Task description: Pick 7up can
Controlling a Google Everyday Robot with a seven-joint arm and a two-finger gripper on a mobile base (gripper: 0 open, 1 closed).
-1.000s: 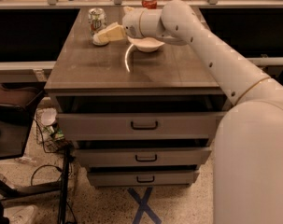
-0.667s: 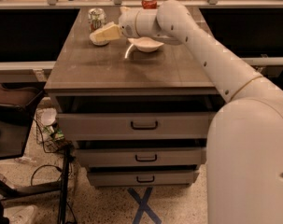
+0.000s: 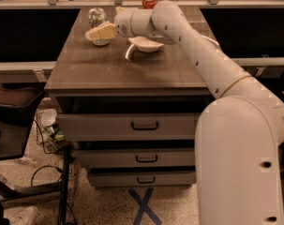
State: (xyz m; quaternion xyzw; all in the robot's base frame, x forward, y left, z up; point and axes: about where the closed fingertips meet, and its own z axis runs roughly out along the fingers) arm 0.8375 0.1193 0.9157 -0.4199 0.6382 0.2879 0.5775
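Observation:
The 7up can (image 3: 97, 18), silvery-white with green marks and a metal top, stands upright near the far left corner of the wooden table top (image 3: 108, 67). My gripper (image 3: 101, 32) reaches in from the right at the end of the white arm (image 3: 193, 46). It is right in front of the can's lower half and hides it. I cannot tell whether it touches the can.
A white bowl (image 3: 145, 44) sits on the table just right of the gripper, under the arm. A red-orange can (image 3: 149, 2) stands at the table's far edge. The table is a cabinet with three drawers (image 3: 144, 124). Cables and clutter lie on the floor at left.
The arm has swung left, carrying the gripper a little further left in front of the can, which it now partly covers. The can, bowl and red-orange can have not moved.

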